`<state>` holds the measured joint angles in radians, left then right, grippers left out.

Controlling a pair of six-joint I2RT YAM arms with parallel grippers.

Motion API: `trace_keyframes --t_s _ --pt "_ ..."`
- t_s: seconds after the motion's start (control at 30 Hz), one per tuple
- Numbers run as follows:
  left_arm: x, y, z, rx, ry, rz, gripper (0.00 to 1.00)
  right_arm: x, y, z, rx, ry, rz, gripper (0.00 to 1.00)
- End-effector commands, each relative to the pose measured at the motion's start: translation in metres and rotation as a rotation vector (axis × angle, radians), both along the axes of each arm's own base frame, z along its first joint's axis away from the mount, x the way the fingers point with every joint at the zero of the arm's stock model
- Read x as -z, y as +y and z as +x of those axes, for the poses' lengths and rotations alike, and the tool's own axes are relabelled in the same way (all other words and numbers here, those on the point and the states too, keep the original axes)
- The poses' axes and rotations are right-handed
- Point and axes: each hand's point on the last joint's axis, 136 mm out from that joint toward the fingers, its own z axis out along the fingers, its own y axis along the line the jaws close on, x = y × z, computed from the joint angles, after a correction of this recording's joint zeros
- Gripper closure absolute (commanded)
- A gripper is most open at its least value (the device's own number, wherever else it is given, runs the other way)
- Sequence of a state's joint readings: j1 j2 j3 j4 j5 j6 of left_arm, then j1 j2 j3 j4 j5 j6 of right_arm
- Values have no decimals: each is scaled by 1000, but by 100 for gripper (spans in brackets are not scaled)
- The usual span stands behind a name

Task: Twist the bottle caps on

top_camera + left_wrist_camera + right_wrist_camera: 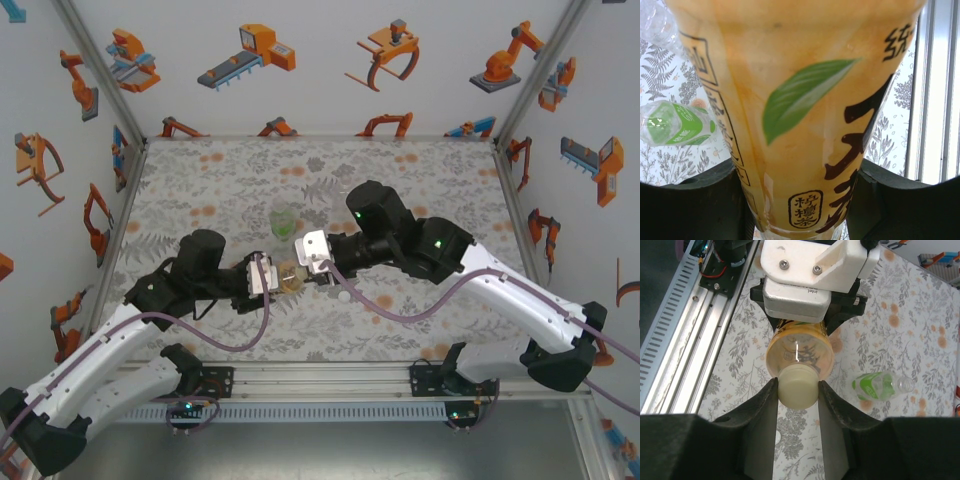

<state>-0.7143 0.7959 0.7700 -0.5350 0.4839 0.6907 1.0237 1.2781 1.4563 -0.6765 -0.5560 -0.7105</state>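
My left gripper [800, 200] is shut on the lower body of the yellow-orange labelled bottle [805, 125], held roughly upright above the table. Its neck points toward my right gripper [798, 390], which is shut on the pale yellow cap [798, 386] sitting on the bottle's mouth [799, 352]. From above, the two grippers [270, 280] [318, 268] meet over the table's middle with the bottle [291, 281] between them. A green-tinted bottle [880, 386] lies on the table beyond. A colourless bottle [657, 25] lies past it.
The aluminium rail [690, 330] with both arm bases runs along the near table edge. The green-tinted bottle [283, 218] lies just behind the grippers. Patterned walls [320, 60] close in the floral table [450, 180] on three sides.
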Motion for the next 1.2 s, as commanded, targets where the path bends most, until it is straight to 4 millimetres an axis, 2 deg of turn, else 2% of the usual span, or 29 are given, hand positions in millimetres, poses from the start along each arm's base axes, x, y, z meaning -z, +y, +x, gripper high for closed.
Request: trace_keyframes --t_s 0.0,0.03,0.07,0.23,0.43,0.8,0.9,1.0,1.17 --pt "-18 -4 -1 16 -34 -44 100 -4 1 -2 -10 -4 6 87" --pt "-19 -4 -1 17 -35 -45 100 -4 1 -2 -8 2 7 97" --pt "-20 -4 -1 17 -37 -46 100 -4 2 -2 -3 11 6 100" --pt "-20 -3 0 10 -41 -46 100 -5 3 2 74 110 15 100" --pt "-23 0 3 -17 -68 -52 100 0 8 10 211 306 45 100" --pt "-24 2 8 -47 -79 -49 100 8 6 33 556 686 75 100" --pt "-25 3 10 -61 -84 -46 100 13 5 38 654 813 78 100" --pt "-25 4 12 -71 -91 -44 100 26 3 46 796 971 68 100" --pt "-24 5 16 -92 -96 -38 100 38 5 45 909 1188 36 100"
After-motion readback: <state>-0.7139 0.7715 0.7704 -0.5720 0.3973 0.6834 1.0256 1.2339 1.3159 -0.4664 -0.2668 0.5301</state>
